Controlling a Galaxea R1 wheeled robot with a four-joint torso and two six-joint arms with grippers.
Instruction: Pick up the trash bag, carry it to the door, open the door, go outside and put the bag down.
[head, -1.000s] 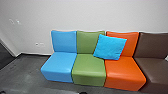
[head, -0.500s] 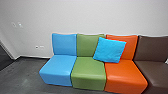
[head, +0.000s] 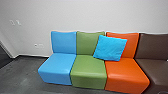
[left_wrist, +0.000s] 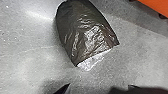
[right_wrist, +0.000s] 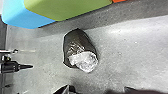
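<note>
You face a pale, plain wall (head: 75, 16) with small fittings (head: 15, 22) on it, above a grey floor (head: 23, 75). Along the wall you have a row of armless seats: blue (head: 56, 68), green (head: 88, 72), orange (head: 126, 73) and brown (head: 153, 67). A bright blue cushion (head: 110, 48) leans, tilted, across the green and orange backs. Dark skirting (head: 32, 56) edges the wall, and light gleams on your floor.

No lettering, label, number or sign is readable.
</note>
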